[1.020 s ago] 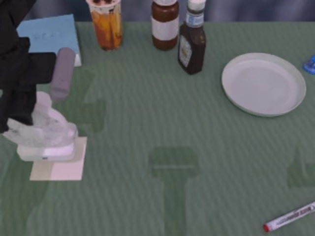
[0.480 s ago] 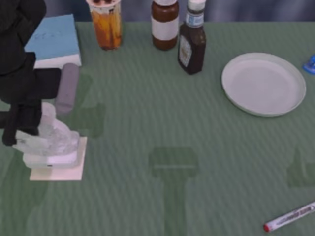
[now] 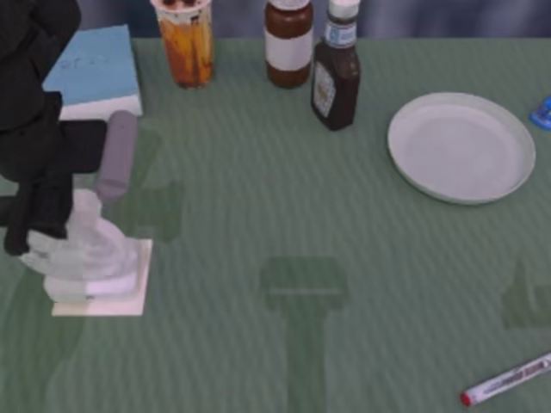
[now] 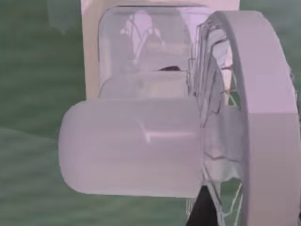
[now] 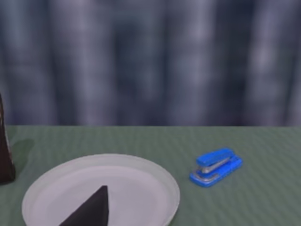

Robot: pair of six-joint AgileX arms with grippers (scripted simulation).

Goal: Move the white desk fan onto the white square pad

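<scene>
i had my left end effector (image 3: 39, 225) down at the near-left part of the counter (image 3: 284, 215), right on the white desk fan (image 3: 86, 249); from the top view its black fingers sat beside the fan's cage on the side away from the pad's free edge, but i could not tell whether they were spread or pinching the fan, since the wrist camera showed mostly the fan and only one black fingertip at the bottom edge; the fan stood just under the end effector with its base over the white square pad (image 3: 103, 301), which peeked out as a pale strip on the side nearest me; whether the base was resting fully on it, i could not say.

in the left wrist view the stubby motor housing (image 4: 131, 146) filled the frame, with the grilled cage (image 4: 254, 117) beside it; i judged the fan light, hollow plastic, stiff at the housing and base but thin and springy at the grille wires; the smooth housing looked slippery, yet it was the safest hold, or the cage's solid outer rim; squeezing the grille itself could bend it; top-heavy, it could tip on release.

my right arm stayed parked, its camera looking over the round white plate (image 5: 101, 188) and a blue stapler (image 5: 215, 166).
</scene>
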